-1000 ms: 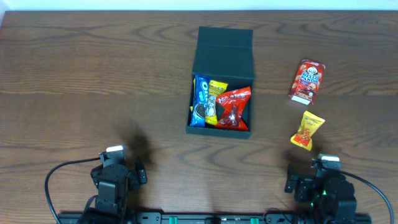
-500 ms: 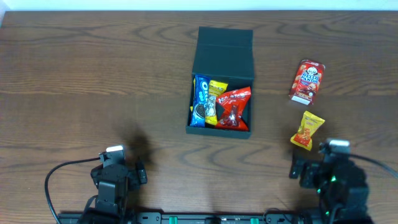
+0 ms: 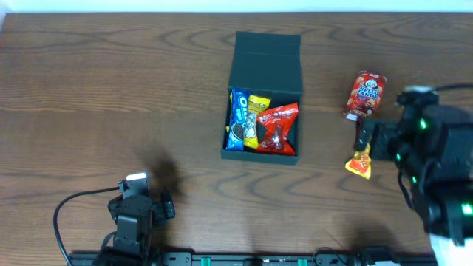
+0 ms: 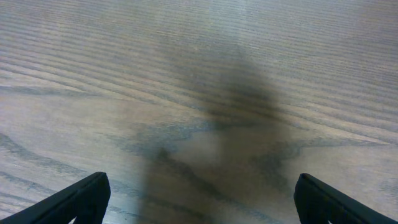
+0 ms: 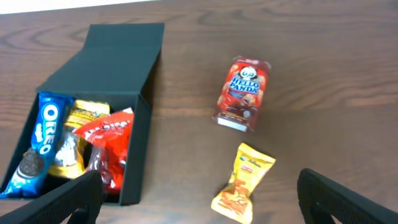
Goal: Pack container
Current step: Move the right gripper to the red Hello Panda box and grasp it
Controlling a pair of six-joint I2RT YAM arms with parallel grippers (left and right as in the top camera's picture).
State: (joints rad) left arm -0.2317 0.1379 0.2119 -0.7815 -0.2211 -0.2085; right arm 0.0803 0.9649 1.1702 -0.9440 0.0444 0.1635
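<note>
The table (image 3: 111, 89) is seen to end at its far side along a pale strip at the top of the overhead view. A broad run of wood grain is noted left of the container (image 3: 264, 96), which is set near the table's middle, its hinged flap lid (image 3: 266, 53) laid open toward the far edge. A narrower band of wood is left between the container's right wall and the red Hello Panda box (image 3: 365, 96), which lies well apart from it. Inside the container three packets are packed side by side: a blue Oreo packet (image 3: 238, 118) against the left wall, a yellow packet (image 3: 256, 120) in the middle, a red packet (image 3: 279, 127) at the right. A yellow snack packet (image 3: 360, 164) is found on the table near the Hello Panda box, partly covered in the overhead view by the right arm. The right gripper (image 5: 199, 204) is held with jaws spread wide, nothing between them. The left gripper (image 4: 199, 199) is likewise spread wide over bare wood near the front-left edge.
</note>
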